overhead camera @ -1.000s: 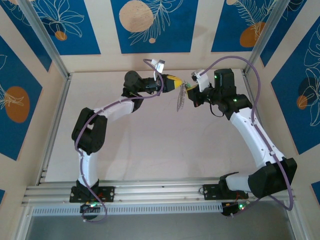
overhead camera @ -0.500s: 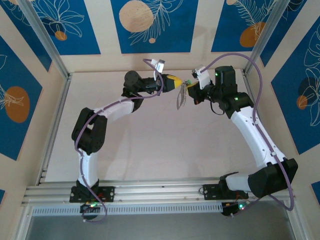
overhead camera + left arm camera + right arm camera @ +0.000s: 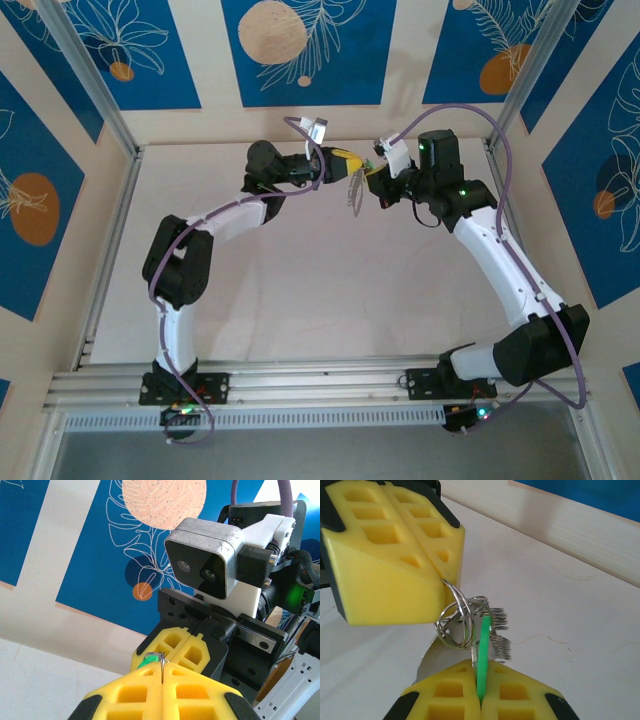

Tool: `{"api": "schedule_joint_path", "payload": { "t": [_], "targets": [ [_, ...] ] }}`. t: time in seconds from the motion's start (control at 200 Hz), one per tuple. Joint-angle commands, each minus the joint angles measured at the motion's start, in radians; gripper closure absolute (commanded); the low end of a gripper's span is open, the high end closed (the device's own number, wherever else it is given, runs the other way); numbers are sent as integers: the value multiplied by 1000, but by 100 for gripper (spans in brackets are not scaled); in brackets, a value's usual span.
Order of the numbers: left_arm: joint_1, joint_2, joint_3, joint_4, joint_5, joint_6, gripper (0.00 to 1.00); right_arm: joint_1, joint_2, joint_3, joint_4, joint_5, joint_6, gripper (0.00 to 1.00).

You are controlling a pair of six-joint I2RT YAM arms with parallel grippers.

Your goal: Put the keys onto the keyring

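On the left, a wall of blue panels [image 3: 40, 150] with white leaf outlines and orange discs, set between cream strips, slopes up from an aluminium rail [image 3: 110, 250] that edges the pale, faintly veined tabletop [image 3: 300, 300]. More rails [image 3: 320, 385] run along the near edge, where both arm bases are bolted.

The left arm reaches to the far middle of the tabletop. The left gripper [image 3: 352, 165] has its yellow fingers pressed flat together, pinching a wire loop of the keyring [image 3: 461, 617] in the seam at their tip. From the right wrist view, the rest of the keyring hangs just below and to the right of that tip, clear of the tabletop. It is a tangle of silvery rings with a short fringe of small metal pieces [image 3: 499, 630] on its right side.

Directly under the rings, the right gripper [image 3: 481, 667] is also closed. Its fingers clamp the mint-green key [image 3: 483, 645] upright, and the key's top sits in among the rings. Whether the key is actually threaded through a ring cannot be told.

From above, the two grippers meet almost tip to tip, and the keyring dangles just beneath the gap.

The right arm curves back along the right side, past another rail and more blue panels [image 3: 600, 180].
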Motion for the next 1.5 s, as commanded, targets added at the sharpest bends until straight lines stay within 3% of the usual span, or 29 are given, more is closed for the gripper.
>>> {"api": "schedule_joint_path", "payload": {
  "t": [0.0, 0.455, 0.77, 0.89, 1.01, 1.495],
  "targets": [
    [0, -42, 3, 37, 8, 24, 100, 1, -9, 29, 17, 20, -7, 100],
    [0, -41, 4, 27, 6, 29, 100, -82, -81, -7, 40, 6, 32, 100],
    [0, -39, 7, 11, -7, 36, 100, -81, -53, 9, 51, -33, 60, 100],
    [7, -46, -9, 16, -38, 41, 78, -82, -34, 20, 45, -31, 64, 100],
    [21, -63, -41, 45, -70, 38, 65, -84, -16, 23, 43, -37, 65, 100],
    [83, -129, -141, 78, -157, 42, 60, -100, 110, 37, 93, -57, 81, 100]
  ]
}}
